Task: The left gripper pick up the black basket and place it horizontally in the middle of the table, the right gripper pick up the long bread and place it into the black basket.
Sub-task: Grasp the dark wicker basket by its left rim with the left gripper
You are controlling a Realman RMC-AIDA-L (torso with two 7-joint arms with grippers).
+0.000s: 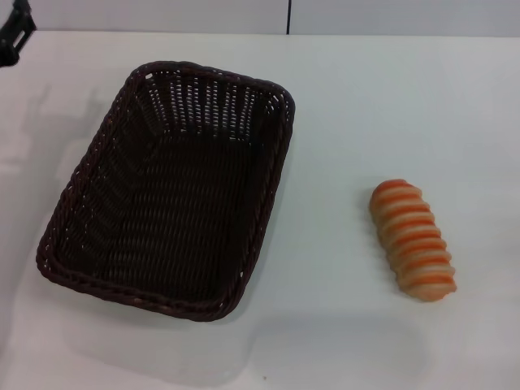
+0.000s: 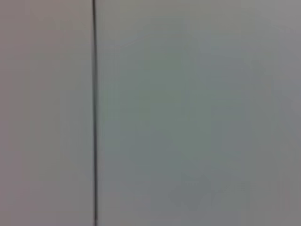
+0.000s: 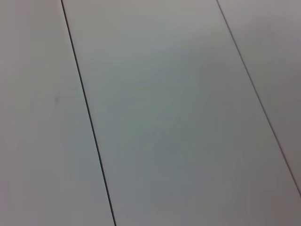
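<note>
The black basket [image 1: 166, 191] lies on the white table [image 1: 390, 106], left of the middle, its long side running away from me and tilted a little. It is empty. The long bread [image 1: 412, 240], cream with orange stripes, lies on the table to the basket's right, well apart from it. A black part of my left gripper [image 1: 14, 32] shows at the far left top corner, away from the basket. My right gripper is out of view. Both wrist views show only plain grey panels with dark seams.
The table's far edge runs along the top, with a grey wall and a dark vertical seam [image 1: 289, 16] behind it. Bare table lies between the basket and the bread and in front of both.
</note>
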